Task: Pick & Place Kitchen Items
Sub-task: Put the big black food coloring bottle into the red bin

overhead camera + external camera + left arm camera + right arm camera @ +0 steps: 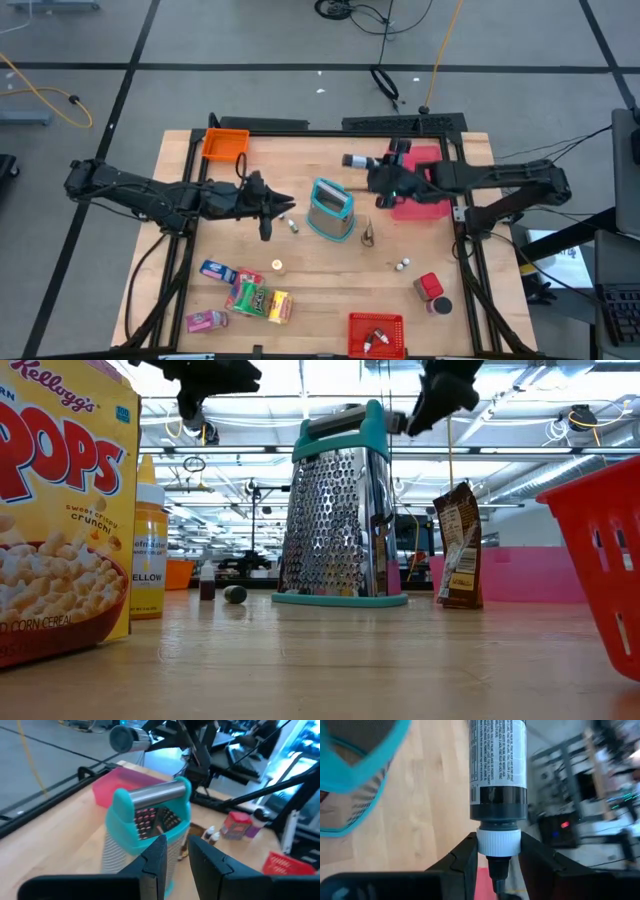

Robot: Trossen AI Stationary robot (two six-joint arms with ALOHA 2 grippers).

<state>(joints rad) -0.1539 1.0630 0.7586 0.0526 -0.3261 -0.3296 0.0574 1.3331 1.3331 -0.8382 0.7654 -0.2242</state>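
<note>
My right gripper [378, 172] hangs above the table beside the pink tray [430, 205], shut on a dark bottle [498, 765] with a white label. The bottle [356, 160] also shows in the left wrist view [127, 739]. A teal-framed metal grater [331, 210] stands upright on its base at mid-table. My left gripper [177, 857] hovers left of the grater, narrowly open with nothing between its fingers. A small bottle [292, 228] lies below it. Snack packets [245, 295] lie near the front left. A red dark-lidded canister [432, 290] lies front right. My right gripper pinches the bottle's white cap [498, 844] between its two fingers, one on each side. The bottle's body reaches straight out beyond the fingertips, in line with the fingers. It is lifted clear of the table, roughly level, its base end toward the table's left.
An orange bin [225, 145] sits at the far left corner. A red bin [375, 335] stands at the near edge. A brown packet [368, 235] stands by the grater, and two tiny white bottles [402, 265] lie right of it. A small round item [277, 265] lies near the packets.
</note>
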